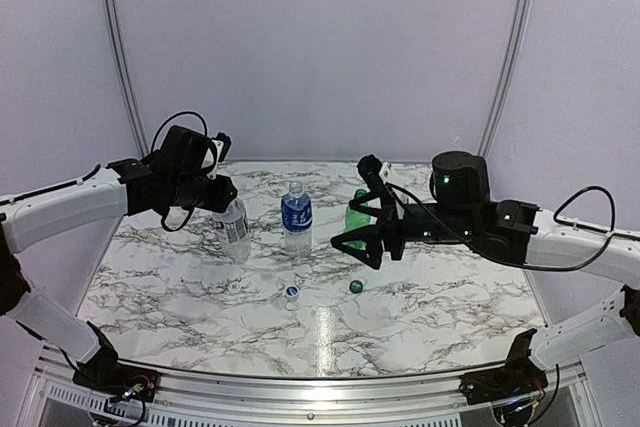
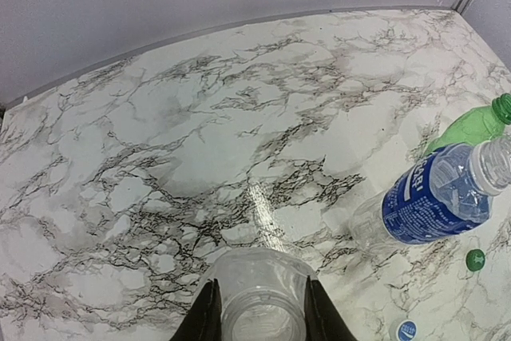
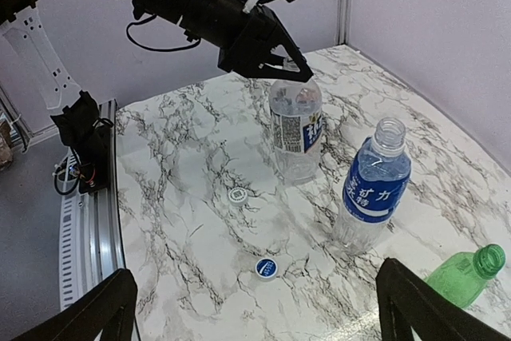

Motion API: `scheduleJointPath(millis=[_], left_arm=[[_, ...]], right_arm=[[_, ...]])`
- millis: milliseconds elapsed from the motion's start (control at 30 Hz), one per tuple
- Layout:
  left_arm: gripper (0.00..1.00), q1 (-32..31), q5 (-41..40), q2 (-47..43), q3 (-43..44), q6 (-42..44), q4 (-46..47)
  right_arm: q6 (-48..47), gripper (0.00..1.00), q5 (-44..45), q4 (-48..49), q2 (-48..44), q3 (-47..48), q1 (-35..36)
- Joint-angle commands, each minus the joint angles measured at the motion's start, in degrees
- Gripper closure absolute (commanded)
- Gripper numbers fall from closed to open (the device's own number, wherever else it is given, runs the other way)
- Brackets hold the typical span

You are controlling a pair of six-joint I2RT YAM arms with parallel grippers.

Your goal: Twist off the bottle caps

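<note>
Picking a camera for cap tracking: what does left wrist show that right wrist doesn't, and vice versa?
Left wrist only: the green cap. Right wrist only: the whitish cap and the left arm, jaws shut on the white-label bottle. Both: that bottle, the blue-label bottle, the green bottle, all uncapped, and the blue cap.

The left wrist view's bottom edge cuts off the white-label bottle [image 2: 259, 297] at its mouth, and the blue-label bottle [image 2: 435, 197] hides the lower body of the green bottle [image 2: 471, 127]. From above, the right gripper [image 1: 364, 211] covers that bottle's base. The labels' fine print is too small to read.
</note>
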Motion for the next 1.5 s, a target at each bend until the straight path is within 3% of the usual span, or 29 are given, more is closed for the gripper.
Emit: scheduleJointPath(millis=[0,67,200,467,600,933,1200,1467], left_arm=[[1.0,0.78,-0.57,1.52,0.08,-0.59,3.16],[0.98,1.01,-0.35,2.06,-0.36,-0.6,3.37],[0.83,1.7,0.42,2.71,-0.99,-0.65,3.5],[0.35,2.78,2.28,2.14,-1.23,-1.04,3.41],[0.02,3.0,2.4,-0.77,-1.85,-0.68,3.41],[0.01,4.74,-2.39,-16.2,-7.61,-1.11,3.41],[0.01,9.56,-1.83,-27.45,-12.9,-1.43,3.76],[0.01,12.47,1.59,-37.26,-16.87,0.68,6.7]], right_arm=[[0.8,0.01,1.54,-0.16,-0.83,-0.06,-0.55],[0.8,0.02,1.63,-0.16,-0.73,-0.02,-0.55],[0.78,0.02,2.01,-0.46,-0.55,0.19,-0.6],[1.01,0.02,3.54,-1.66,-0.8,0.89,-0.66],[2.4,0.02,6.39,-2.99,-1.7,1.17,-0.75],[8.41,0.02,23.71,-11.71,-6.85,3.1,-4.7],[7.51,0.01,24.2,-14.17,-12.05,3.45,-15.03],[4.18,0.01,25.52,-13.96,-13.57,1.82,-18.5]])
